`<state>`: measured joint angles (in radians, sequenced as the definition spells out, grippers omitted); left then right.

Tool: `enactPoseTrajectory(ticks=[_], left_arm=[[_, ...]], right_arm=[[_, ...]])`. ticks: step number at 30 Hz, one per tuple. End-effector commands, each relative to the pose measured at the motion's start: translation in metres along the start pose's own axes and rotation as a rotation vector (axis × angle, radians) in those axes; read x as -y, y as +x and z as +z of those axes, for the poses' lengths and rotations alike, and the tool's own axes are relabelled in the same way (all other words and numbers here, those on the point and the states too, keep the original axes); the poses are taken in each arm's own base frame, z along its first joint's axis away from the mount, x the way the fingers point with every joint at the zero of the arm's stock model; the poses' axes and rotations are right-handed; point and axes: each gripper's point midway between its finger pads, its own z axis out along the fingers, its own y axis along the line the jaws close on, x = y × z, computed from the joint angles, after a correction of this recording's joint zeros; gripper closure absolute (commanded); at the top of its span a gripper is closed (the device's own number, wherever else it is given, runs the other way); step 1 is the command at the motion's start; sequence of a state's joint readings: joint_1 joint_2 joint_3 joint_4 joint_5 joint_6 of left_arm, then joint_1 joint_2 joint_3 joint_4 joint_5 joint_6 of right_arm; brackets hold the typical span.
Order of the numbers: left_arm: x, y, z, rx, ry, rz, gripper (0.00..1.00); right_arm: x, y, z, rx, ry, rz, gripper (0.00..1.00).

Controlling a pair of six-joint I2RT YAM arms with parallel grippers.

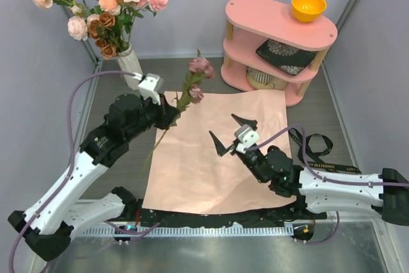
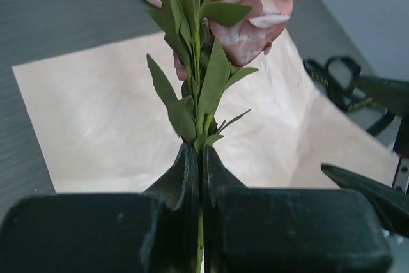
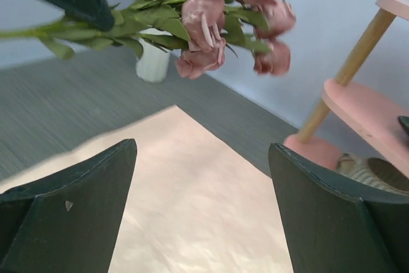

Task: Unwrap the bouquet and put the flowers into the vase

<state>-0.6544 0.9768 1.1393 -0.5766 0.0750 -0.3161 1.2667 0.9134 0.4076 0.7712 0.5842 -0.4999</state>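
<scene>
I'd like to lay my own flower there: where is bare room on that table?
The near half of the pink paper lies bare, between the left arm and the open right pincer. Crowded: the far left corner, where the left pincer holds a rose stem, and the right side, with black ribbon.

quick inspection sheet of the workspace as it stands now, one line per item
surface: grey table, flat pink paper sheet spread on it
job's things: tall white ribbed vase holds a bunch of pink, peach and rust roses; one mauve rose stem held above the sheet
clutter: black ribbon lying right of the sheet
grippers: left gripper shut on the mauve rose stem; right gripper open, empty
cables: purple cable along each arm
surroundings: pink tiered shelf, orange bowl on top, black patterned cushion on the middle tier; grey walls
</scene>
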Motion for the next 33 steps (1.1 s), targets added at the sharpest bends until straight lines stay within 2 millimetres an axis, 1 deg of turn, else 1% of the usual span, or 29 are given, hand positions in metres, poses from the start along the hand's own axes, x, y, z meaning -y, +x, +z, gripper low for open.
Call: enactPoseTrajectory(ticks=[1,2,3,4,5,6,7,8,10,12,13,14,15,16,18,19,20,21,23,24,26,28,29,30,32,33], left_arm=[[-0.017,-0.073,-0.019,0.427,-0.108,-0.161,1.00],[-0.016,-0.068,-0.015,0.439,-0.086,-0.222,1.00],[-0.008,-0.082,-0.021,0.509,-0.038,-0.251,1.00],[-0.006,-0.084,-0.021,0.534,-0.013,-0.288,1.00],[-0.006,-0.074,-0.014,0.526,0.001,-0.316,1.00],[0.006,-0.093,-0.024,0.617,0.086,-0.367,1.00],[0.009,-0.095,-0.025,0.644,0.116,-0.390,1.00],[0.011,-0.098,-0.026,0.691,0.153,-0.415,1.00],[0.016,-0.101,-0.031,0.735,0.217,-0.481,1.00],[0.019,-0.103,-0.034,0.779,0.272,-0.520,1.00],[0.021,-0.104,-0.036,0.789,0.292,-0.526,1.00],[0.021,-0.103,-0.037,0.802,0.302,-0.535,1.00],[0.020,-0.103,-0.039,0.813,0.304,-0.541,1.00],[0.019,-0.105,-0.044,0.829,0.307,-0.554,1.00],[0.017,-0.103,-0.046,0.849,0.311,-0.566,1.00],[0.015,-0.102,-0.049,0.859,0.307,-0.573,1.00],[0.014,-0.102,-0.050,0.864,0.306,-0.577,1.00],[0.014,-0.102,-0.051,0.867,0.308,-0.580,1.00],[0.015,-0.102,-0.052,0.870,0.316,-0.586,1.00],[0.015,-0.103,-0.053,0.873,0.321,-0.585,1.00],[0.017,-0.104,-0.055,0.875,0.334,-0.592,1.00],[0.018,-0.105,-0.055,0.876,0.339,-0.597,1.00],[0.019,-0.103,-0.055,0.869,0.346,-0.599,1.00],[0.019,-0.103,-0.055,0.868,0.348,-0.598,1.00],[0.021,-0.101,-0.054,0.848,0.349,-0.588,1.00],[0.026,-0.100,-0.054,0.831,0.359,-0.554,0.98]], right_arm=[[-0.023,-0.040,0.019,-0.048,-0.077,0.414,0.09],[-0.036,-0.046,0.022,-0.067,-0.141,0.431,0.09],[-0.043,-0.071,0.032,-0.055,-0.187,0.474,0.09],[-0.065,-0.057,0.035,-0.145,-0.248,0.488,0.09],[-0.083,-0.065,0.037,-0.163,-0.326,0.522,0.09],[-0.085,-0.085,0.044,-0.156,-0.353,0.554,0.09],[-0.100,-0.083,0.047,-0.180,-0.401,0.568,0.08],[-0.111,-0.101,0.046,-0.153,-0.486,0.591,0.09],[-0.123,-0.111,0.044,-0.131,-0.562,0.610,0.10],[-0.130,-0.108,0.046,-0.138,-0.580,0.640,0.13],[-0.131,-0.105,0.047,-0.152,-0.577,0.645,0.19],[-0.132,-0.098,0.050,-0.175,-0.559,0.645,0.22],[-0.125,-0.087,0.054,-0.218,-0.490,0.652,0.25],[-0.121,-0.077,0.057,-0.244,-0.445,0.651,0.26],[-0.112,-0.060,0.059,-0.290,-0.362,0.652,0.26],[-0.110,-0.057,0.058,-0.298,-0.354,0.658,0.25],[-0.110,-0.048,0.057,-0.313,-0.352,0.662,0.26],[-0.111,-0.050,0.056,-0.311,-0.368,0.692,0.25],[-0.110,-0.043,0.056,-0.320,-0.370,0.712,0.28],[-0.111,-0.046,0.057,-0.311,-0.374,0.733,0.34],[-0.113,-0.048,0.057,-0.300,-0.402,0.742,0.39],[-0.115,-0.054,0.058,-0.281,-0.429,0.746,0.49],[-0.114,-0.056,0.058,-0.271,-0.432,0.745,0.56],[-0.113,-0.057,0.059,-0.266,-0.431,0.741,0.70],[-0.109,-0.058,0.060,-0.259,-0.420,0.729,0.89],[-0.108,-0.055,0.060,-0.267,-0.416,0.718,0.99]])
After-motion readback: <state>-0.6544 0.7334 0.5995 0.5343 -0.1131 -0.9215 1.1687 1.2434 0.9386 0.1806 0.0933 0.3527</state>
